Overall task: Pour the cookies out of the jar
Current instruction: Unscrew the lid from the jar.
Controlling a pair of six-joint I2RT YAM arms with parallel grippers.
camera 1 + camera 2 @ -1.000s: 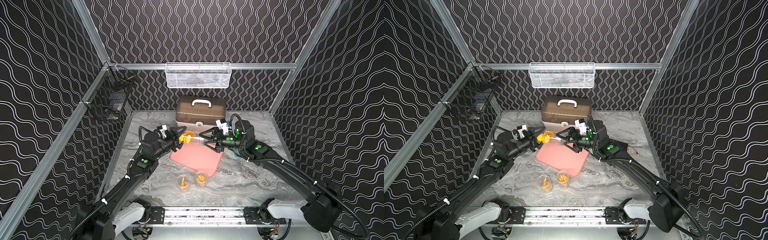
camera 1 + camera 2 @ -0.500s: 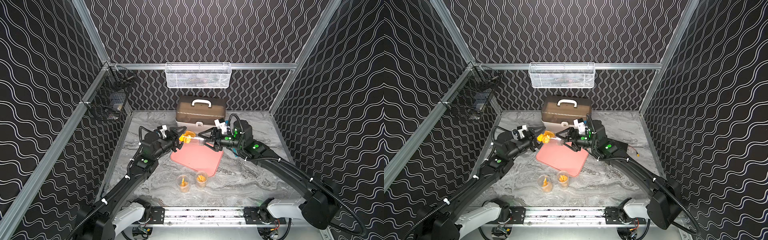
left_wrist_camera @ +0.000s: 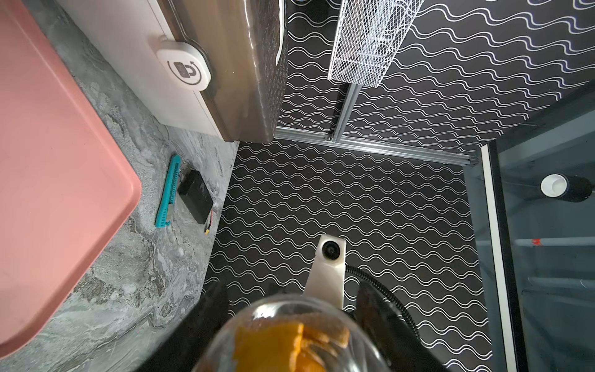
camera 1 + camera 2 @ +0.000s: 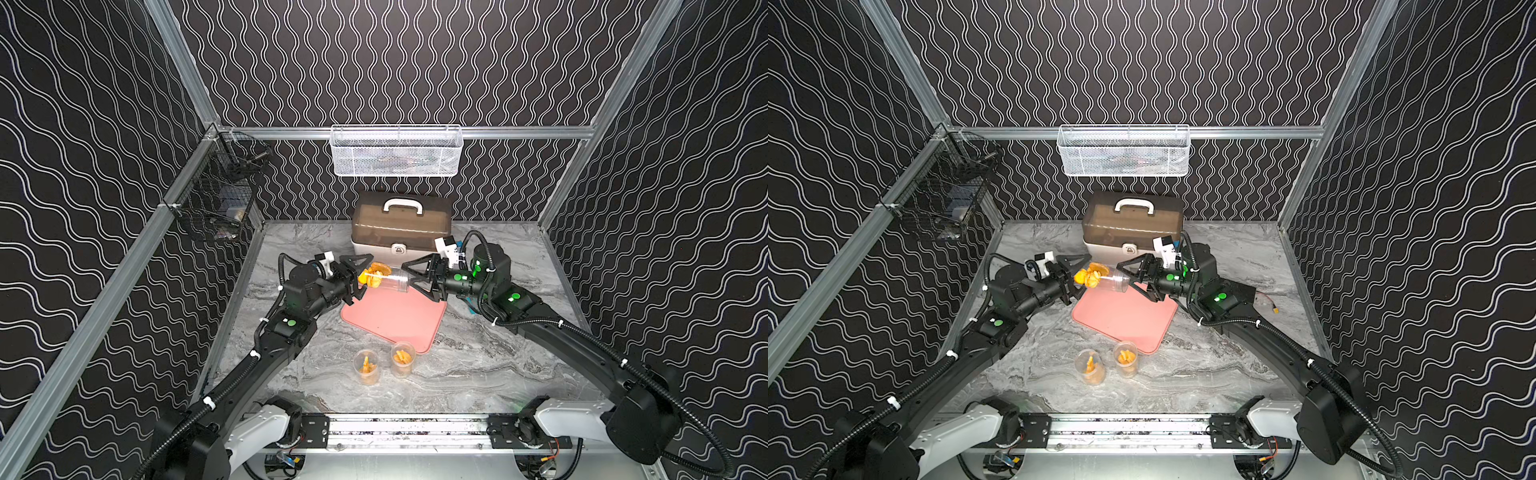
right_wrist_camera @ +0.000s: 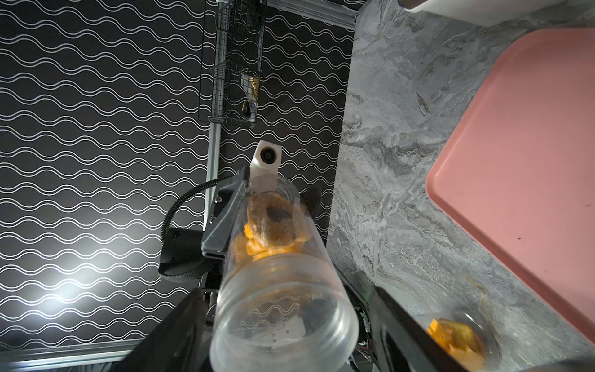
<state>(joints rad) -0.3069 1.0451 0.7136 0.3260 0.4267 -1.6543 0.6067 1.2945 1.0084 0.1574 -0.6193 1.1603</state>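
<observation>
A clear plastic jar (image 4: 390, 282) (image 4: 1115, 281) lies level in the air over the far edge of the pink tray (image 4: 395, 320). The cookies (image 4: 372, 276) (image 5: 270, 225), orange and brown, are heaped in the end held by my left gripper (image 4: 362, 279) (image 3: 289, 306), which is shut on the jar. My right gripper (image 4: 409, 276) (image 5: 285, 290) faces it from the opposite side. Its jaws straddle the jar's ribbed clear end, and the right wrist view shows a narrow gap on each side.
Two small clear cups (image 4: 366, 368) (image 4: 402, 358) holding orange pieces stand near the tray's front corner. A brown-lidded storage box (image 4: 401, 226) sits behind the jar. A teal tool (image 3: 167, 193) and a black battery (image 3: 196, 201) lie by the tray. Wire baskets (image 4: 397, 151) (image 4: 216, 199) hang on the walls.
My right gripper has slid a little away from the jar and its jaws have narrowed around the jar's end. The left gripper and the jar have stayed put.
</observation>
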